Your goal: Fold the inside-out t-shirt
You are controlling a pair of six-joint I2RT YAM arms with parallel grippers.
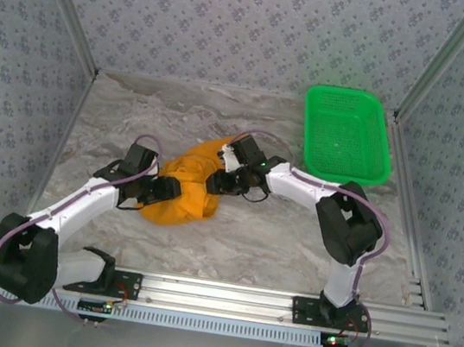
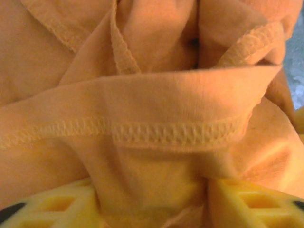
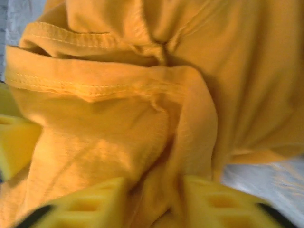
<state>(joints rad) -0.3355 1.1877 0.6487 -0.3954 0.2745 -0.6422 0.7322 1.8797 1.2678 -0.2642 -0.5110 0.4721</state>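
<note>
Near the middle of the table (image 1: 274,241), the orange-yellow t-shirt (image 1: 185,194) lies bunched in a rumpled heap rather than spread flat, on a pale, wrinkled covering. Both arms reach into it from opposite sides. The left gripper (image 1: 168,188) meets the heap at its left edge, low against the cloth. In the left wrist view its yellow fingers (image 2: 57,204) stand at either side of a thick gather of fabric that narrows as it passes between them, and the jaws are still closing on the shirt. Just above that gather a stitched seam (image 2: 166,135) runs across the view, raised and showing its looped thread, and more folds and another stitched edge pile up behind it. The right gripper (image 1: 218,182) presses into the heap's upper right side, close to the left one, with only cloth between them. In the right wrist view its yellow fingers (image 3: 90,204) sit close together with a fold of the shirt in the narrow gap, and these jaws too are still closing on the fabric. A stitched hem (image 3: 85,85) crosses the upper left of that view, and a strip of the pale table covering shows at the lower right. A green mesh basket (image 1: 346,135) stands at the far right of the table, well apart from the shirt but close to the right arm.
</note>
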